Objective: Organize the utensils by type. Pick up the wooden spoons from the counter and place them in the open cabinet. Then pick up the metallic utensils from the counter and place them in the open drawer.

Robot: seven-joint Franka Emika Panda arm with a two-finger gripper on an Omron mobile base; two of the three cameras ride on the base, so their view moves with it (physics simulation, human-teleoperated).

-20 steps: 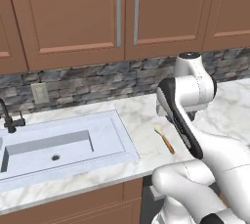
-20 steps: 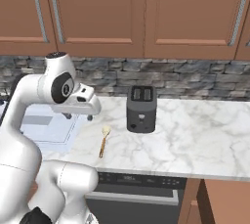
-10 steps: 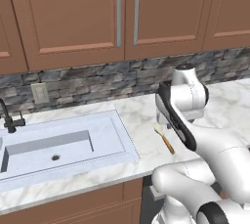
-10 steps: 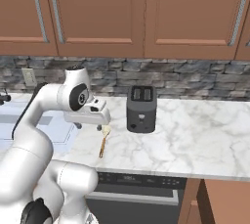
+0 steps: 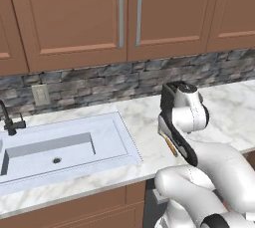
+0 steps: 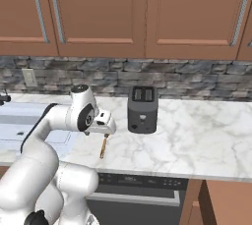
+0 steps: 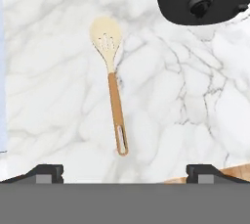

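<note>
Hovering over the white countertop with grey marble veining (image 6: 206,135), the two-finger gripper (image 7: 124,171) has its jaws spread as wide as they go and nothing between them. Seen from the hand, the short wooden spoon with a pale cream slotted bowl and tan handle (image 7: 112,78) lies flat on the marble just ahead of the fingertips (image 7: 46,171), roughly centred between them. Its long axis runs straight away from the hand, handle end nearest, bowl farthest, pointing past the left side of the black two-slot toaster (image 6: 142,109). To my eye a short descent would put the jaws either side of the handle.

From the right base camera the spoon's handle (image 6: 103,147) pokes out below the gripper (image 6: 102,125), near the counter's front edge. The toaster stands just beside the spoon's bowl end, close but apart; it seems to be the one thing to mind. The white inset sink (image 5: 64,145) sits on the other side, well apart. Brown wooden wall cabinets with long silver bar handles (image 5: 128,15) hang closed above
</note>
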